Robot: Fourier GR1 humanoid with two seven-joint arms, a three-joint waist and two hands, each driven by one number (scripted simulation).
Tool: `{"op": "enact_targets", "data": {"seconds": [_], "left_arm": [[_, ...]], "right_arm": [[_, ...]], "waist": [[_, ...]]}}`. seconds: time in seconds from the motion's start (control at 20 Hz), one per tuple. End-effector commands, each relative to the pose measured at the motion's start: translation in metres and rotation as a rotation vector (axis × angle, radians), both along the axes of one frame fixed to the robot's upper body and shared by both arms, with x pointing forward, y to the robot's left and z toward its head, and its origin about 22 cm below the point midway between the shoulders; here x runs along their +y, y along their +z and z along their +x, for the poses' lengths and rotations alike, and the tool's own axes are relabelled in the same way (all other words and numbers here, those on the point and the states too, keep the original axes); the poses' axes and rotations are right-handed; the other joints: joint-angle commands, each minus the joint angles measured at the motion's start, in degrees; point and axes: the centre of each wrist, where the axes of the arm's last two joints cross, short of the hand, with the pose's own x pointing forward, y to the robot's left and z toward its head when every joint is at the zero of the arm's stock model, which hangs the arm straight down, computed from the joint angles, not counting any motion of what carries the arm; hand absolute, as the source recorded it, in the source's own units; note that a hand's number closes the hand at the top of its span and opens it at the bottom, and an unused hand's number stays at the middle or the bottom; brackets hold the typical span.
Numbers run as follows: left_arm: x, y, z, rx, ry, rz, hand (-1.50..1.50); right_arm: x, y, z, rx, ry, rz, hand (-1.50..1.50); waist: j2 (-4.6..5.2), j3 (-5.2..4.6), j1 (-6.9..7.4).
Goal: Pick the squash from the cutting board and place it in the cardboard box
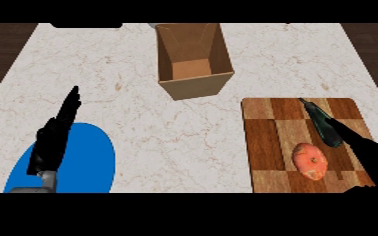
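Observation:
A long dark green squash (322, 124) lies slantwise on the wooden cutting board (264, 145) at the right. My right hand (359, 147) comes in from the right edge, open, its straight fingers lying along the squash's right side and touching its near end. The open cardboard box (193, 60) stands at the counter's far middle, with nothing showing inside it. My left hand (53, 137) rests open at the lower left, fingers pointing up.
An orange-pink rounded vegetable (311, 161) sits on the board just below the squash, close to my right hand. A blue plate (92, 160) lies under my left hand. Marble counter stretches between board and box.

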Motion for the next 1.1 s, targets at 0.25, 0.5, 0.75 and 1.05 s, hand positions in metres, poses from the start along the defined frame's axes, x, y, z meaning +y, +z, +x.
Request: {"op": "enact_targets", "data": {"seconds": [0.25,0.5,0.75,1.05], "left_arm": [[0.018,0.004,0.014,-0.004,0.008,-0.006,0.0],[-0.002,-0.009,-0.017,-0.002,-0.023,0.002,0.0],[0.014,-0.015,-0.016,0.011,0.008,-0.001,0.0],[-0.001,-0.013,-0.006,0.003,0.002,0.008,0.0]], "right_arm": [[0.008,-0.024,-0.009,0.024,-0.016,-0.014,-1.5],[-0.006,-0.027,0.006,0.03,-0.011,-0.013,-1.5],[0.015,-0.04,0.006,0.02,-0.028,-0.007,-1.5],[-0.003,-0.052,0.012,0.003,-0.018,0.003,-1.5]], "waist": [[0.01,0.0,-0.26],[-0.01,0.01,0.04],[-0.01,0.01,0.03],[0.01,0.01,-0.01]]}}
